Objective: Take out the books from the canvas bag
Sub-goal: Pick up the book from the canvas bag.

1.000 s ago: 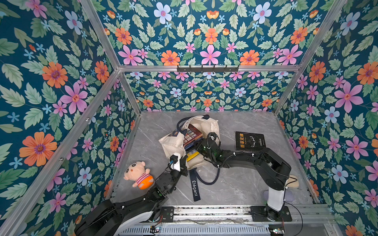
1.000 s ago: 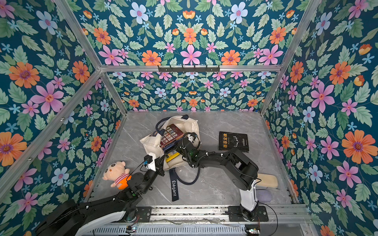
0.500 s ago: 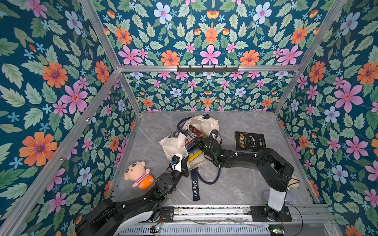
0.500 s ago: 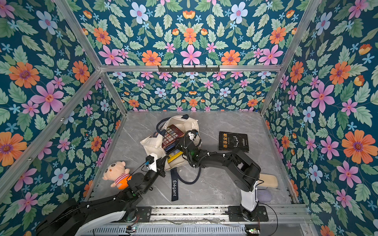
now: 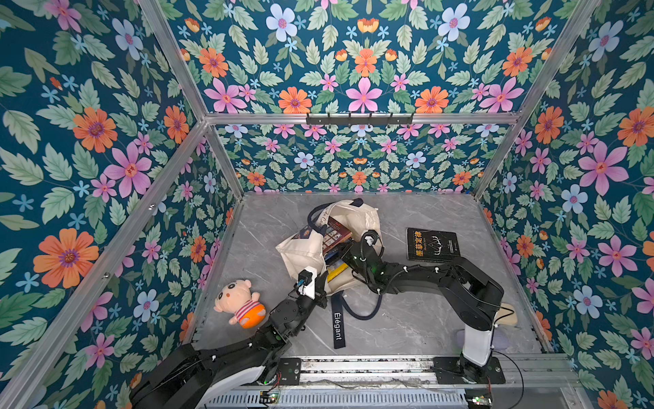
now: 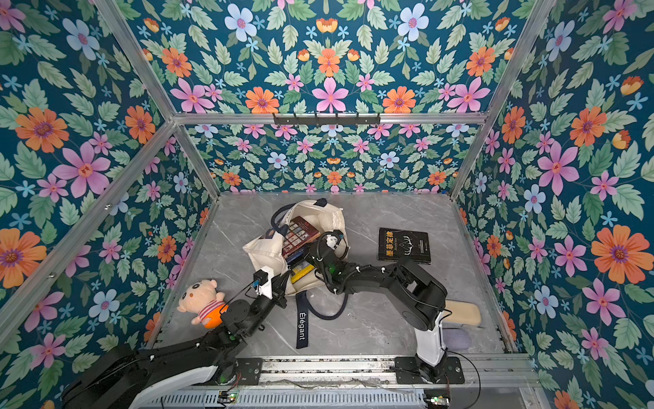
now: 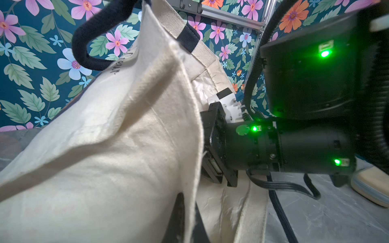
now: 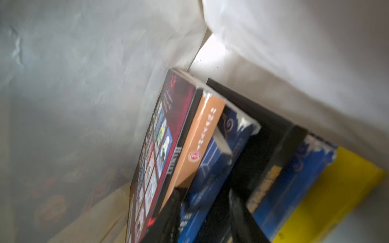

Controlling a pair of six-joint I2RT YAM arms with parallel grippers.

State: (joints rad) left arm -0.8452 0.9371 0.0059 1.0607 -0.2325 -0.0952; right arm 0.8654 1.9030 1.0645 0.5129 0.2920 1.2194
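The cream canvas bag (image 5: 304, 251) (image 6: 265, 251) lies on its side mid-table with its mouth toward the front right. Several books are stacked inside it: a maroon one (image 5: 332, 233) (image 8: 160, 147) on top, an orange one (image 8: 197, 143), blue ones (image 8: 212, 174) and a yellow one (image 5: 338, 271) (image 8: 336, 189). My right gripper (image 5: 348, 254) (image 8: 206, 212) reaches into the mouth, its fingers apart on either side of a blue book's edge. My left gripper (image 5: 321, 286) (image 7: 189, 218) is shut on the bag's front canvas rim (image 7: 195, 168). A black book (image 5: 432, 245) (image 6: 404, 245) lies flat to the bag's right.
A pink plush doll (image 5: 240, 304) (image 6: 201, 301) lies at the front left beside my left arm. The navy "Elegant" strap (image 5: 338, 325) and a handle loop (image 5: 364, 311) trail toward the front. A beige pad (image 5: 508, 313) sits by the right arm's base. Floral walls enclose the table.
My right wrist has shifted slightly at the bag's mouth, toward the stacked books. The left gripper keeps its hold on the rim and has not moved.
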